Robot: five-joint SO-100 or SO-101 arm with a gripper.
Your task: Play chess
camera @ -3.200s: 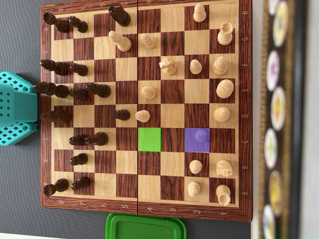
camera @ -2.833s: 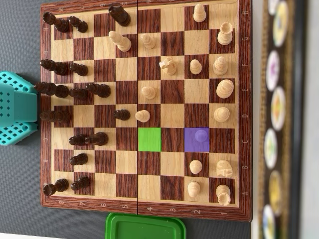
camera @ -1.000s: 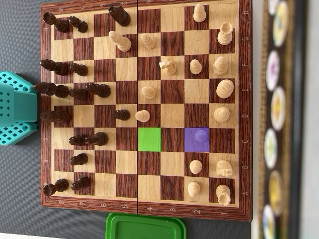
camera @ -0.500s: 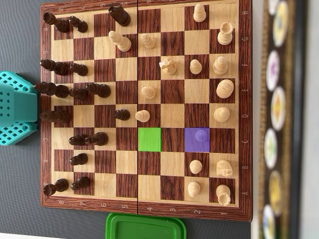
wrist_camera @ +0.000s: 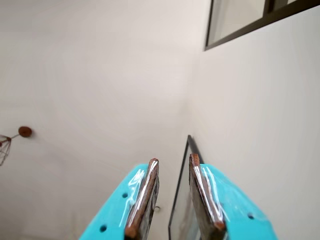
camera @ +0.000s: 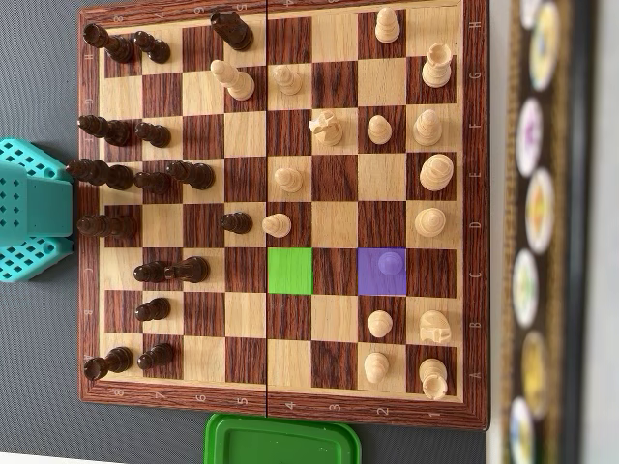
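While the wrist view looks up at a pale wall and ceiling, the claw points away from the board and holds nothing; its two turquoise fingers stand close together, with only a narrow gap between the brown pads.

Seen from overhead, the chessboard lies on the grey tabletop. At 9 o'clock from the board, the turquoise arm base touches the board's edge. Dark pieces stand mostly in the columns at the 9 o'clock side, for example a dark pawn near the middle. Light pieces fill the 3 o'clock side, among them a light pawn just beside that dark pawn.

One square is coloured green and is empty. Toward 3 o'clock from it, with one dark square between, a square is coloured purple, and a pawn tinted the same purple stands on it.

A green container lid lies at 6 o'clock, just beside the board's frame.
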